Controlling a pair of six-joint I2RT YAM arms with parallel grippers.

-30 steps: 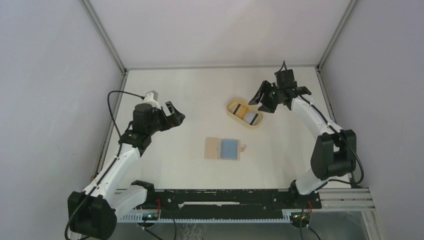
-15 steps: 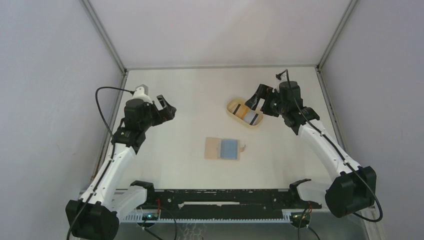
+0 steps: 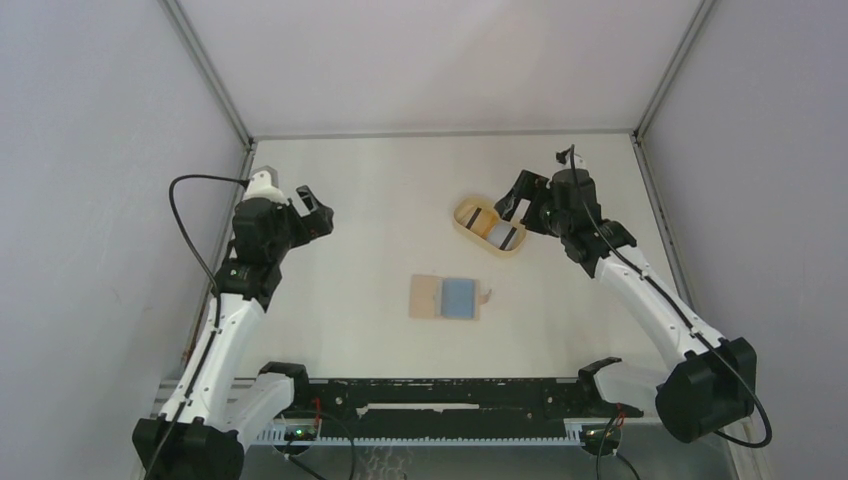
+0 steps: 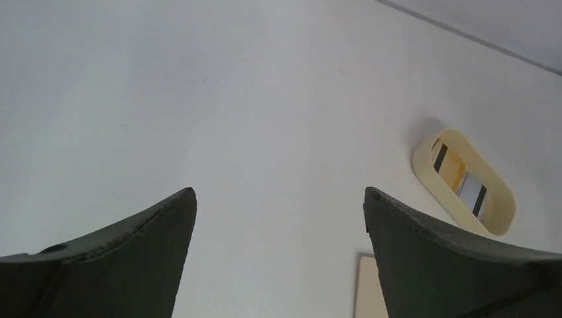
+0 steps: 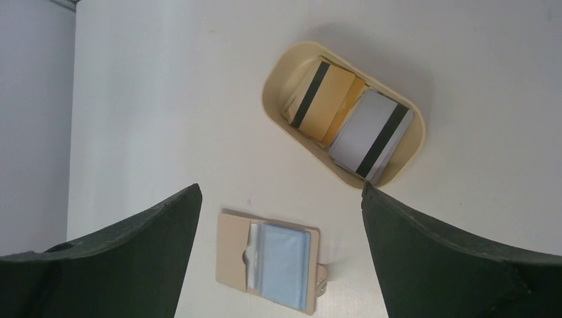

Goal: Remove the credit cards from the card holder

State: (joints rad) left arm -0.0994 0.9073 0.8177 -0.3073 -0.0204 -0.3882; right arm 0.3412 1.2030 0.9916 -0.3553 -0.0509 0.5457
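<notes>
Now, against half a second ago: left gripper sits farther back toward the table's left edge, well apart from the card holder. Right gripper has shifted only slightly. Holder and tray unchanged.

Left arm: raised, forearm angled up from base, jaws apart, nothing between them; its wrist view looks across bare table.

Right arm: stretched from the right base, wrist hanging just beside the oval tray, jaws apart, empty.

Card holder lies open and flat at table centre, snap tab on its right edge, blue-grey card in its right half. Two striped cards lie in the tray.
</notes>
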